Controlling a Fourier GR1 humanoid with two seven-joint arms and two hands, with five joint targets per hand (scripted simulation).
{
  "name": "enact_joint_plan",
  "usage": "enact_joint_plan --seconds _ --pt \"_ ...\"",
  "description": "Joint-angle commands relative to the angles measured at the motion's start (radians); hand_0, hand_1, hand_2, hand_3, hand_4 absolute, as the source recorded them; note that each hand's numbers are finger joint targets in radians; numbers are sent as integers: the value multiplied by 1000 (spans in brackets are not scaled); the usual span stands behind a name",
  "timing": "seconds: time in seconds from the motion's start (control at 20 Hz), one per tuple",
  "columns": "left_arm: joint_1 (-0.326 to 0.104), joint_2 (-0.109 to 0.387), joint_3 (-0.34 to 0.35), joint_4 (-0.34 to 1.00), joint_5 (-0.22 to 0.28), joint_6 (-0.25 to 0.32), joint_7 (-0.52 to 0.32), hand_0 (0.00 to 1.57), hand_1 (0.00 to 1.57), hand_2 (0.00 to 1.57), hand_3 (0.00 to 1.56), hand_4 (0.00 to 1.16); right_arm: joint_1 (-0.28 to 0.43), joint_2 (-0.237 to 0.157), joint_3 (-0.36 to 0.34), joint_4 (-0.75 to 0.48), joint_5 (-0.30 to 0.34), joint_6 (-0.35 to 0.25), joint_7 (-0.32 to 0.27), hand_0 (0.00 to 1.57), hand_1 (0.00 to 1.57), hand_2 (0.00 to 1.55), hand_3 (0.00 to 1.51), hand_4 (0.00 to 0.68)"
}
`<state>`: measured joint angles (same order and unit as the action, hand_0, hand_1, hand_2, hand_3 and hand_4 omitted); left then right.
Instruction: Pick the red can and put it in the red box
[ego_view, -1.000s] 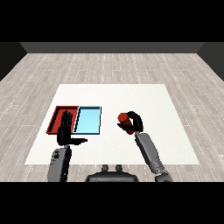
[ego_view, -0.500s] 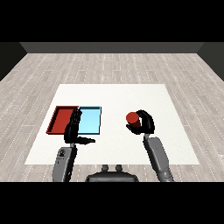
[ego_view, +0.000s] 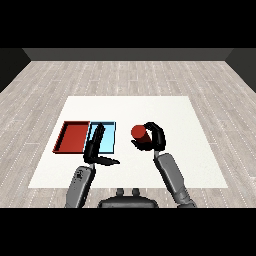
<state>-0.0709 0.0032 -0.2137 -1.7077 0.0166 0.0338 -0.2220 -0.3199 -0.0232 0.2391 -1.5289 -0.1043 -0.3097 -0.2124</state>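
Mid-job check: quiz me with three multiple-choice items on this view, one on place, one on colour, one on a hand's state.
1. Where is the red can?
A. in the red tray
B. in the right hand
C. lying on the table

2. Which colour is the tray beside the red tray?
A. light blue
B. green
C. yellow

3. How is the left hand?
A. curled round a can
B. fingers straight, holding nothing
C. out of view

Answers: 1 B, the right hand curls round it; 2 A, the light blue tray adjoins it; 3 B, fingers extend over that tray.
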Motion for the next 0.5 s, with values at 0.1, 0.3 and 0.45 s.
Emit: enact_joint_plan --seconds 0.1,0.3,0.45 --pt "3 4 -45 4 -20 30 36 0 0 0 0 0 -69 23 62 0 0 -88 11 1421 1421 1410 1395 627" --pt "-81 -3 -87 167 0 86 -27 0 0 0 0 0 -61 23 97 32 -14 -80 -64 1449 1449 1432 1399 621" --pt "-160 -3 -107 226 42 127 9 0 0 0 0 0 -50 23 101 12 -19 -100 -62 1442 1442 1430 1395 616"
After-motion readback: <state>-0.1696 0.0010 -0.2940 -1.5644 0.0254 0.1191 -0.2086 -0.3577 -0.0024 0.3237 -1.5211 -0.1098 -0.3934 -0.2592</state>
